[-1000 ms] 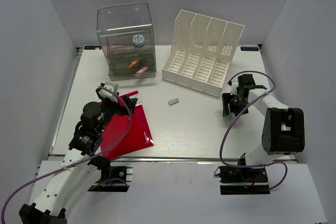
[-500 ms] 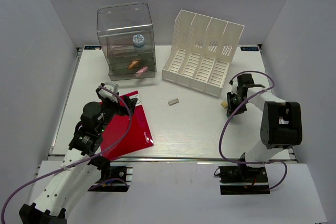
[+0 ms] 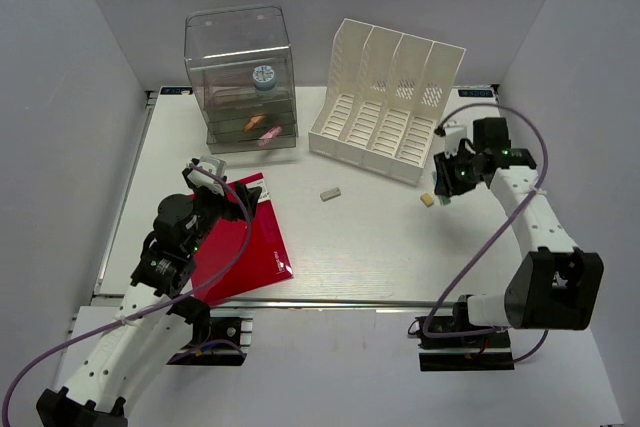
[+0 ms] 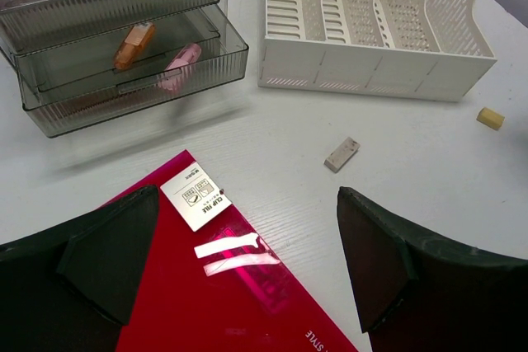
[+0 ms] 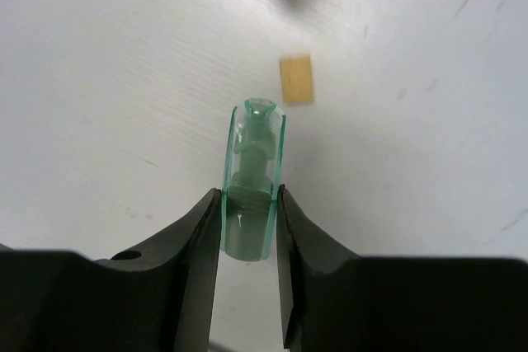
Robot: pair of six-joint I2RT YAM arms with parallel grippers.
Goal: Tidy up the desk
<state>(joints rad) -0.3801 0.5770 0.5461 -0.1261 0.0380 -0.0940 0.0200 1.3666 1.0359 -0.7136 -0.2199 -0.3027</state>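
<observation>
The right gripper [image 5: 247, 204] holds a small green tube [image 5: 252, 154] over the desk [image 3: 380, 247].
Its jaws pinch the tube's upper end. The desk lies beneath it, just in front of the file rack [image 3: 385, 107], right end. A tan block [image 5: 295, 80] rests there. The left gripper [image 4: 246, 232] gapes wide, empty, left of the rack.

arms [image 3: 530, 209]: white links, black joints | cables [image 3: 500, 106]: purple | end effector fingers [image 5: 194, 253]: matte black
</observation>
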